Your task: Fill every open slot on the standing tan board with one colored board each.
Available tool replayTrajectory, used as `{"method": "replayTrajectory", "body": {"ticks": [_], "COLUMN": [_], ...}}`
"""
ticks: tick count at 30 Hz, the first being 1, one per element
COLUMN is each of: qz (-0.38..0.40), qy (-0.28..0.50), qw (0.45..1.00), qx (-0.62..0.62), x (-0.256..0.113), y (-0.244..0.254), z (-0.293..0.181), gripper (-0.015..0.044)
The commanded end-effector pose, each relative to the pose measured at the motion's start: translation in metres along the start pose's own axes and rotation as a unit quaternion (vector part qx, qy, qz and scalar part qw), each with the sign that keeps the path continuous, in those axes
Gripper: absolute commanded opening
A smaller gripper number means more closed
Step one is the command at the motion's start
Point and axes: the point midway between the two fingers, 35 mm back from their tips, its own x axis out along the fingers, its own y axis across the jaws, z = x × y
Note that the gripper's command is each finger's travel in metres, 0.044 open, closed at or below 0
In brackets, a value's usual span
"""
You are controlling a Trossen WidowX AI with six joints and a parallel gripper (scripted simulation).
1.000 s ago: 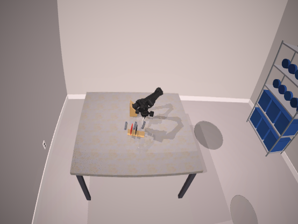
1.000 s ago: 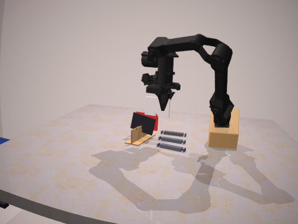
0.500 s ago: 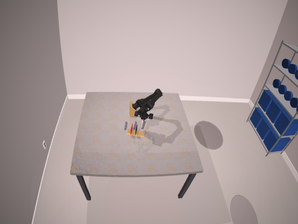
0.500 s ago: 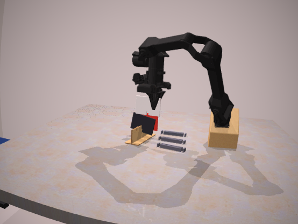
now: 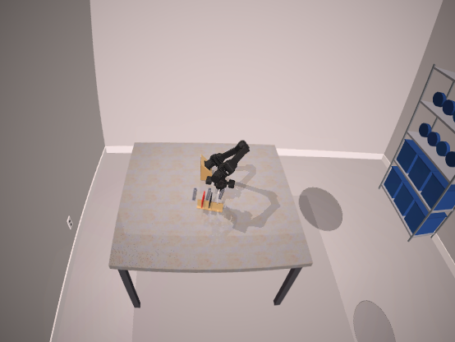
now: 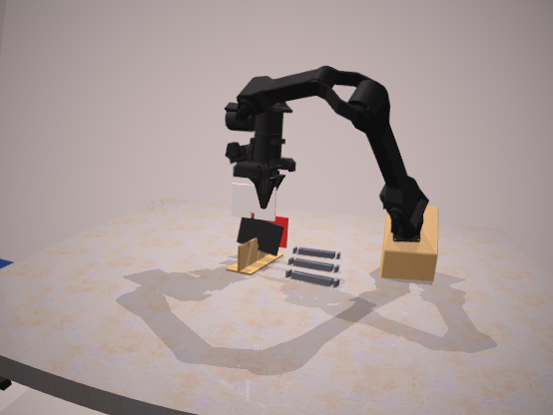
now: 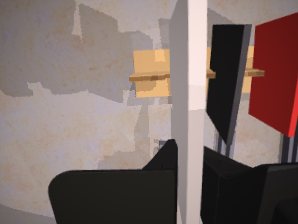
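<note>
My gripper [image 5: 220,187] [image 6: 265,205] [image 7: 178,145] is shut on the white board [image 6: 244,201] [image 7: 197,75] and holds it upright, a little above the standing tan board [image 6: 247,255] [image 7: 150,77]. The white board is crosswise to it, over the part between its free end and the black board. Its notch is not clear. The black board [image 5: 210,201] [image 6: 260,235] [image 7: 224,75] stands crosswise on the tan board, its arm-side end looking a little low. The red board [image 5: 203,200] [image 6: 282,231] [image 7: 277,75] stands crosswise beyond it.
Three grey holders, the near one [image 6: 311,278], the middle one [image 6: 312,264] and the far one [image 6: 315,252], stand empty between the tan board and the arm's wooden base block [image 5: 204,169] [image 6: 406,266]. The black board stands close beside the white one.
</note>
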Motion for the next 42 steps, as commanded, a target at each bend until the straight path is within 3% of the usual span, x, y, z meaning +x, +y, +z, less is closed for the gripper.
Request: {"method": "replayTrajectory", "body": {"ticks": [1,20,42], "qz": [0.002,0.002,0.002], "qy": [0.001,0.001,0.001], "qw": [1.000,1.000,1.000], "qx": [-0.001,-0.002,-0.002], "x": [0.003,0.038,0.038], "y": [-0.001,-0.001,-0.001], "z": [0.009,0.010,0.011], "gripper": [0.0000,0.0000,0.0000]}}
